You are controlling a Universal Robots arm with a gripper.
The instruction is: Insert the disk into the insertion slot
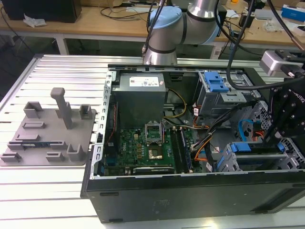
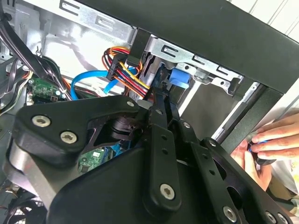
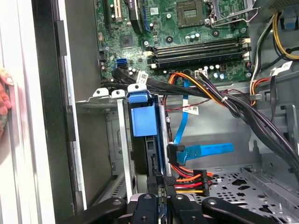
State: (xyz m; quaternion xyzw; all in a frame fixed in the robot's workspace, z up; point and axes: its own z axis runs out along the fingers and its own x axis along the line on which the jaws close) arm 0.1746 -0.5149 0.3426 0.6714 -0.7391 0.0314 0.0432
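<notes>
1. Blue-framed disk (image 3: 142,122): stands on edge inside the insertion slot (image 3: 122,149), between the slot's grey sheet-metal walls. In the first wrist view its blue carrier end sits about level with the slot's rim tabs.
2. Progress, by judgement: the disk is largely in. The views do not show whether it is fully home, so any final seating is left to confirm.
3. Tool (image 3: 161,184): black, down inside the computer case (image 1: 190,195) at the exterior view's right, right against the disk's edge. It is nearly closed, most likely pinching the disk.
4. Computer case, contents:
   - green motherboard (image 1: 143,148) on the floor of the case;
   - grey power supply (image 1: 140,90) at the far side;
   - taller grey bay with a blue latch (image 1: 217,86), apart from the insertion slot;
   - blue flat cable (image 3: 205,150) and a bundle of red, orange and yellow wires (image 3: 187,179) just beside the slot.
5. Insertion slot, contents: the disk alone, as far as can be seen.
6. Hand (image 2: 273,140): a person's, outside the case wall, near the slot's outer side.
7. Counter (image 1: 47,191): slatted metal, bearing the case and a grey fixture plate (image 1: 47,138) close beside it, at the exterior view's left.
</notes>
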